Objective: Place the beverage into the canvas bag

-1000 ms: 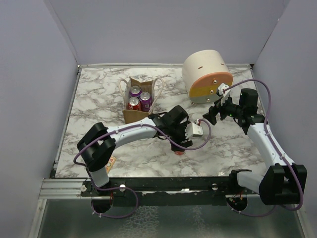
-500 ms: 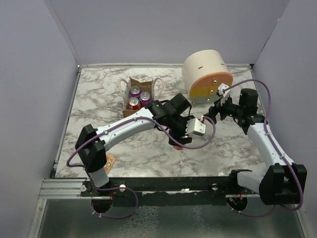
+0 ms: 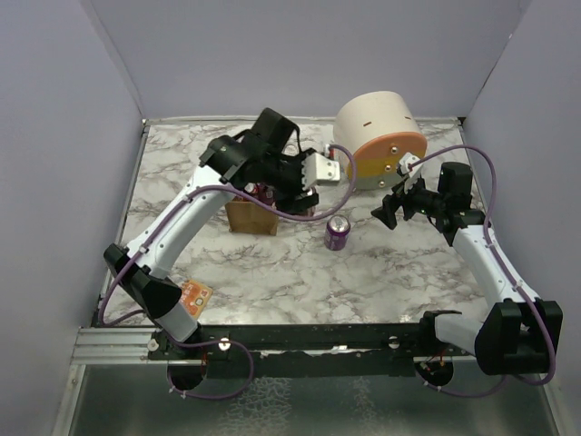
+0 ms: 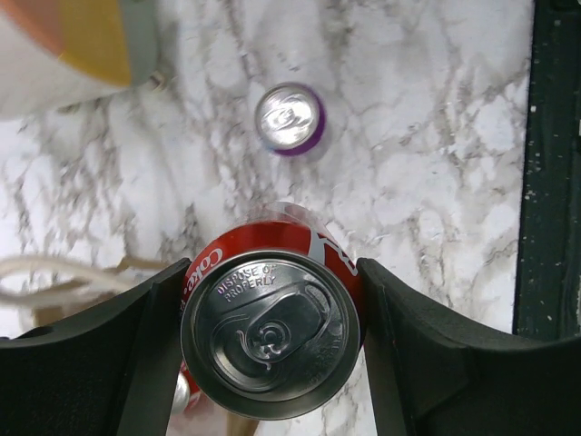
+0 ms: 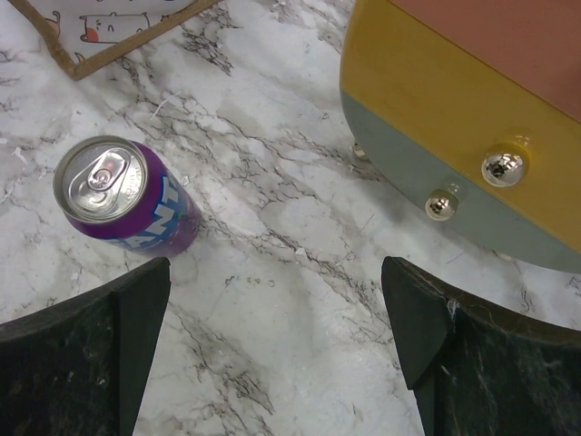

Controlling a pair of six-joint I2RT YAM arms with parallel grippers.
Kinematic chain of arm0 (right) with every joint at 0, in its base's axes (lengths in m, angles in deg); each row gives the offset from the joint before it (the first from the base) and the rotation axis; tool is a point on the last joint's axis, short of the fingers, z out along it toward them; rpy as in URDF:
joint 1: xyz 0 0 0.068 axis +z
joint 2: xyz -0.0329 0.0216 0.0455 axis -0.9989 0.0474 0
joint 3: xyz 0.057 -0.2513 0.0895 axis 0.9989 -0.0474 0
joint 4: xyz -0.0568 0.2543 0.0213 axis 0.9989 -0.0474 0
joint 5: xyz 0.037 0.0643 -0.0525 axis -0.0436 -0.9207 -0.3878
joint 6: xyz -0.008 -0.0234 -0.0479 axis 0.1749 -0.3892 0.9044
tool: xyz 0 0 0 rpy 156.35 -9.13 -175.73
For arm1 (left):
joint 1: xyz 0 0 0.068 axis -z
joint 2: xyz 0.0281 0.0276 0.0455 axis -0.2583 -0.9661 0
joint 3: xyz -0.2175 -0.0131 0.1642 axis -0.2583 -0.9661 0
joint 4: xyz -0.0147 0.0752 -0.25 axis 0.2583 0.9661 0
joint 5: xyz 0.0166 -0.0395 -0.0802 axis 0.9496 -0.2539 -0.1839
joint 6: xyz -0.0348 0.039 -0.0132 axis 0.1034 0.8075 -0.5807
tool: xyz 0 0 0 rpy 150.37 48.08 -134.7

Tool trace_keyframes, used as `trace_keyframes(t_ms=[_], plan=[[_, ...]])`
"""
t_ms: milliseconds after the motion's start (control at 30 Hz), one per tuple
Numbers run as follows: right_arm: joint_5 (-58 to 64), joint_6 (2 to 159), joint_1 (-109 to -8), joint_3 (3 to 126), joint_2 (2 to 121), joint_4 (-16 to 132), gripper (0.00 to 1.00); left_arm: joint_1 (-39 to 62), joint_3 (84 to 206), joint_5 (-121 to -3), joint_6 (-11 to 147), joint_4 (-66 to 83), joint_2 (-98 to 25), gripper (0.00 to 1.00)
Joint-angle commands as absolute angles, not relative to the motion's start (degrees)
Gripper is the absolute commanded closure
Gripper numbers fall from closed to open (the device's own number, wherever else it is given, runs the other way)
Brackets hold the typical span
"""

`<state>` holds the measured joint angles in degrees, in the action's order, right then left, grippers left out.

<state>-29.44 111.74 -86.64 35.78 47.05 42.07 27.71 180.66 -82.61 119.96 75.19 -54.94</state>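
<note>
Nearest the bases, a purple can (image 3: 337, 233) stands upright on the table (image 3: 272, 272), long axis vertical, tab end up. It is well apart from the bag and closer to the right arm (image 3: 481, 259), whose jaws stand wide and empty just to the can's right, aimed down at the marble.

Farther back, the jaws of the left arm (image 3: 172, 221) are narrowed onto a red cola can (image 4: 270, 336), gripping it by its sides clear of the table. That can hangs upright, long axis vertical, lid toward the wrist camera, base pointing down.

The canvas bag (image 3: 250, 216) stands below, its mouth hidden under the arm. A cream handle (image 4: 54, 277) shows to the can's lower left, so the opening probably lies slightly that way. Whether the can is centred over the mouth I cannot tell.

Behind, the cream cylinder (image 3: 379, 136) rests at the table's far right.
</note>
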Motion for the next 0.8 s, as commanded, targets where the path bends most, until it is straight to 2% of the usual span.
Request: trace_keyframes(t_ms=[0,300,533,767], plan=[[-31.4,112.0,-86.9,35.7,46.7,44.0,0.00,20.8,183.0,-82.0,117.9,74.0,-49.1,0.99],[-31.1,112.2,-86.9,35.8,46.4,43.9,0.00,7.4,176.0,-77.5,107.1,60.6,-45.3,0.99],[-31.3,112.1,-86.9,35.9,46.2,43.7,0.00,6.7,172.1,-72.2,103.3,53.7,-47.7,1.00],[-31.3,112.2,-86.9,35.8,45.9,43.7,0.00,6.7,170.3,-71.8,101.4,52.2,-51.8,1.00]])
